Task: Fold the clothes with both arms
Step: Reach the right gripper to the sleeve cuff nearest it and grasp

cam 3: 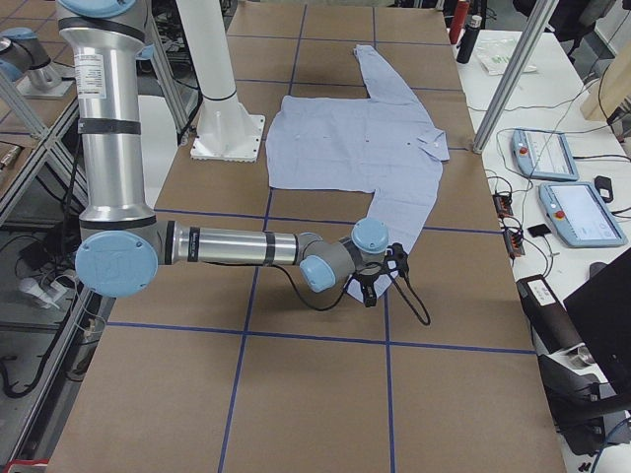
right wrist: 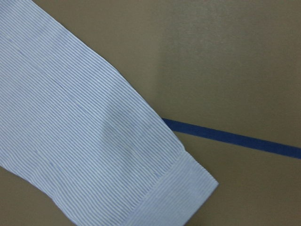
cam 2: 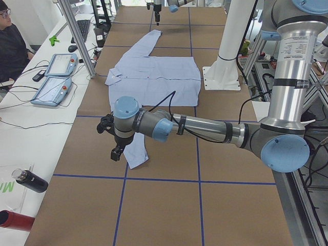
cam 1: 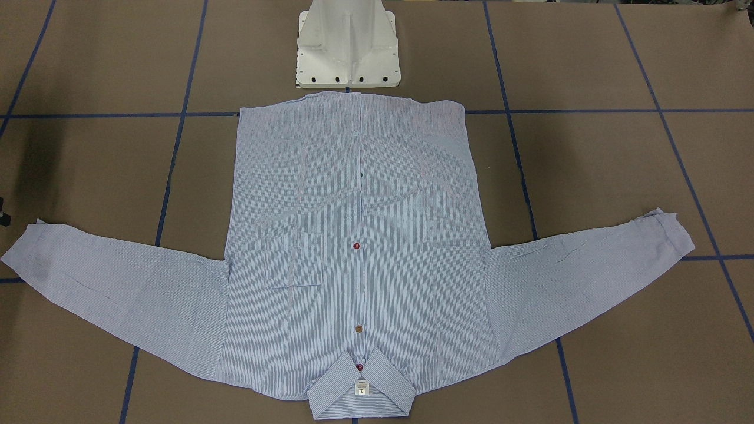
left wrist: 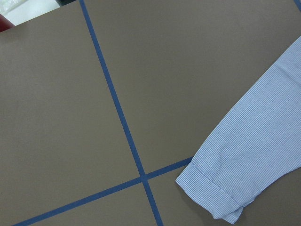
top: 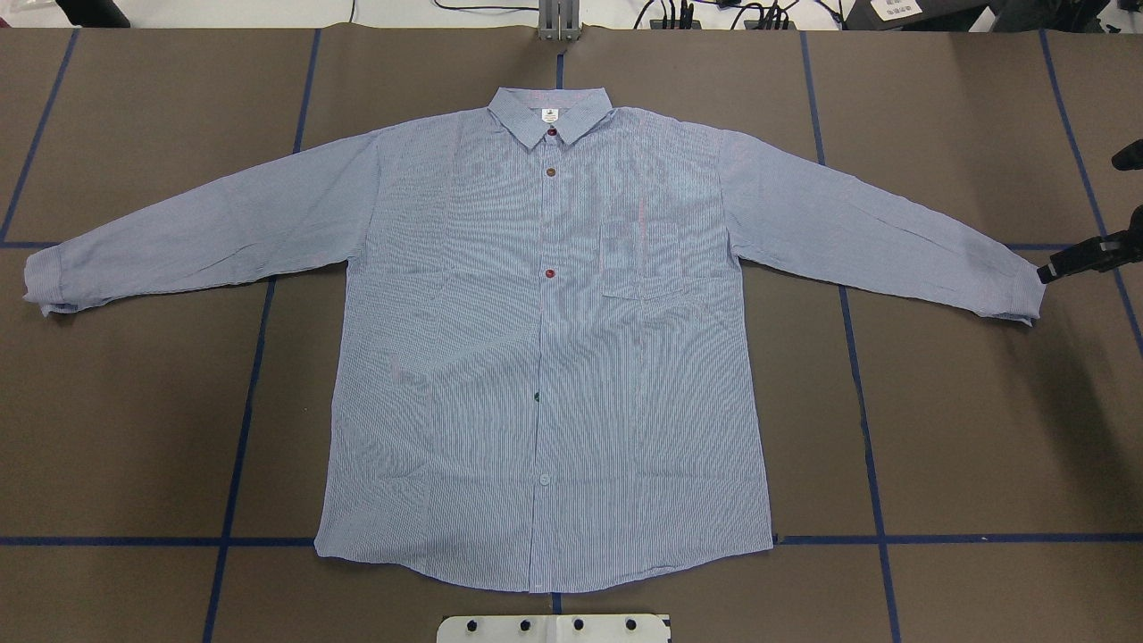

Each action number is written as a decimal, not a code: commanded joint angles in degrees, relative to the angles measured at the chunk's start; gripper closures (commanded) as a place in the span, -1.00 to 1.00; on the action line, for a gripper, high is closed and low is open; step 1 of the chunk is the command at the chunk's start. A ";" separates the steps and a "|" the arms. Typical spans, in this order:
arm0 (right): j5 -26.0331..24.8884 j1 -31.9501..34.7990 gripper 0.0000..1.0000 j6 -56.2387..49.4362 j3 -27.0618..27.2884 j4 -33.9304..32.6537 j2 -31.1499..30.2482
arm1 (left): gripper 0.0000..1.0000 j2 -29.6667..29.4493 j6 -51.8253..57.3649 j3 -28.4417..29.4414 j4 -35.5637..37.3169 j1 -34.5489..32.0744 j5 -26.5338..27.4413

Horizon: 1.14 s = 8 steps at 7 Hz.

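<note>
The light blue striped shirt (top: 536,357) lies flat and face up in the middle of the brown counter (top: 964,429), buttoned. Its collar (top: 549,116) is at the far edge from the robot and its hem is just short of the white pedestal base (cam 1: 347,47). Both sleeves are spread wide, slanting outward, and the chest pocket (top: 647,259) shows on the robot's right half.

The left arm (cam 2: 205,128) reaches out over the counter, with the left tool (cam 2: 117,152) hanging well above the left cuff (left wrist: 211,193). Its fingers are spread wide. The right arm (cam 3: 227,246) is stretched the same way on the other side, with the right tool (cam 3: 373,288) right by the right cuff (right wrist: 178,188). Its fingers are spread wide too. Blue tape lines (top: 241,420) cross the counter under the shirt.
</note>
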 commanded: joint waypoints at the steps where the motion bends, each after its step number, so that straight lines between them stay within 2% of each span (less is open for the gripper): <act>1: -3.50 -5.10 -1.00 7.69 -1.21 4.39 0.90 | -1.00 0.16 0.07 0.37 -0.29 -0.02 0.00; 8: -3.07 -6.08 -0.99 9.36 -2.69 3.52 -1.03 | -1.00 0.07 -0.01 0.11 -0.29 -0.02 0.00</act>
